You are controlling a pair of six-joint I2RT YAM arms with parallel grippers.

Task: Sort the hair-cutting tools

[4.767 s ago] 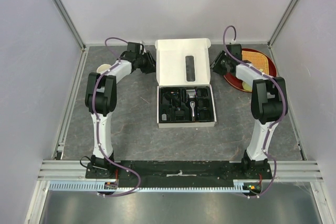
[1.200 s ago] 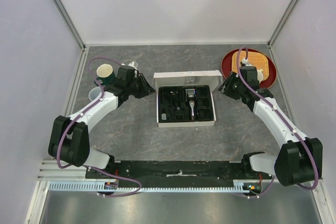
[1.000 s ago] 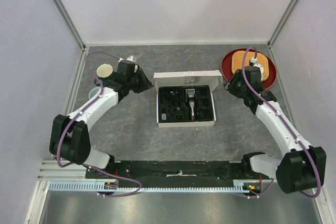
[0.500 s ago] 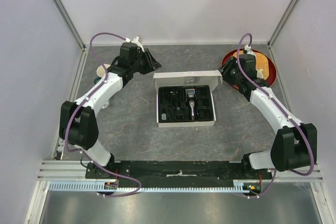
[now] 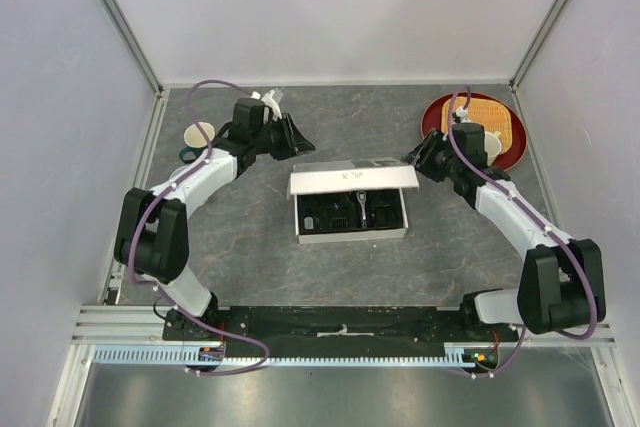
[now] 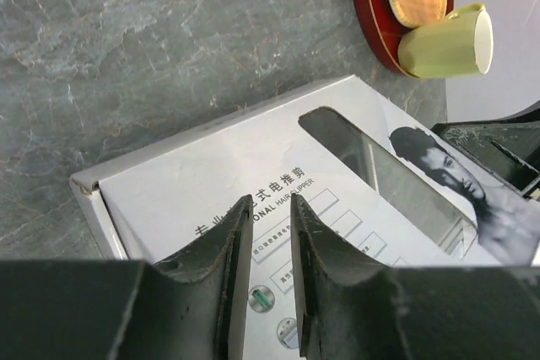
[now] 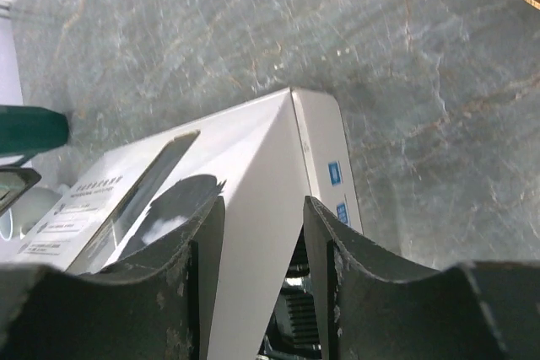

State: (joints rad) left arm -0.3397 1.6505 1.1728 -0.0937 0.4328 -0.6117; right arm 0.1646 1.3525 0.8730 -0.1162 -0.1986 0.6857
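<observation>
The white box lies mid-table, its lid tilted forward over the black tray. Black clipper pieces show in the tray's front part; the rest is hidden under the lid. My left gripper is behind the lid's left back corner, its jaws a narrow gap apart, with the printed lid right below my gripper. My right gripper is open at the lid's right end. The lid's side flap runs between that gripper's fingers. Dark pieces show under the flap.
A red plate with a woven mat and a pale cup stands at the back right, behind my right arm. A green cup stands at the back left. Grey walls close in the table.
The lid has gone from flat open, to upright, to tilted forward over the tray. Both grippers have moved up, following the lid's back edge.
</observation>
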